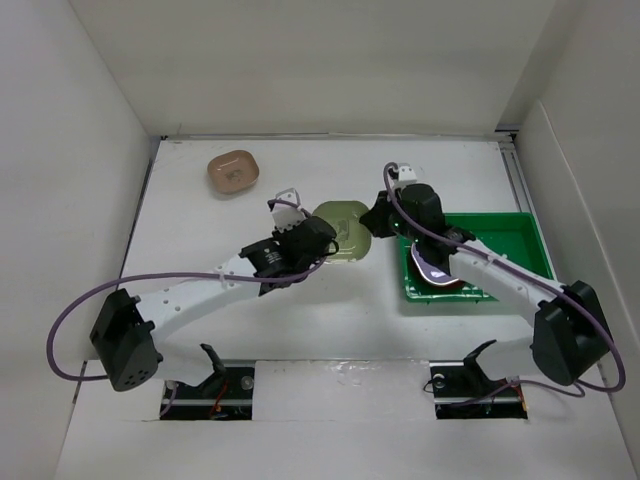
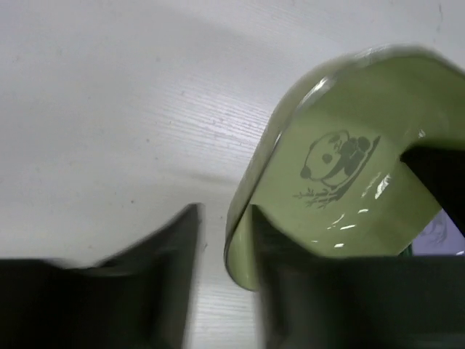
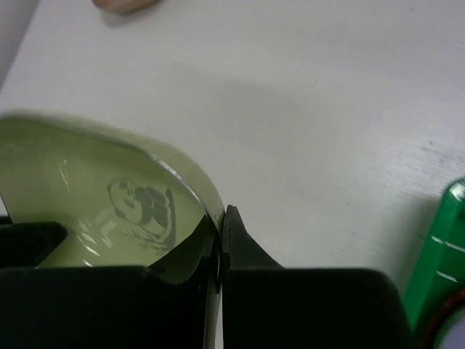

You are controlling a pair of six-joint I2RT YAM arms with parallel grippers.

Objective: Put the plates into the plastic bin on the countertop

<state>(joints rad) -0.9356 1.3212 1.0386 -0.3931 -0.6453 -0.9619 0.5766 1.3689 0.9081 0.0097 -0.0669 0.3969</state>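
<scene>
A light green plate point(image 1: 343, 225) with a panda print is held tilted above the countertop point(image 1: 300, 170), between both arms. My right gripper point(image 1: 375, 222) is shut on its right rim; in the right wrist view the jaws point(image 3: 221, 218) pinch the rim of the plate point(image 3: 94, 189). My left gripper point(image 1: 322, 238) is open around the opposite rim: in the left wrist view point(image 2: 225, 218) the plate point(image 2: 349, 160) rests against one finger, with a gap to the other. The green plastic bin point(image 1: 520, 240) stands at the right and holds a lavender plate point(image 1: 437, 270) on a red one.
A tan-pink plate point(image 1: 233, 172) lies at the far left of the countertop, and its edge shows in the right wrist view point(image 3: 123, 3). The bin's corner point(image 3: 439, 269) is close on the right of that view. White walls edge the surface.
</scene>
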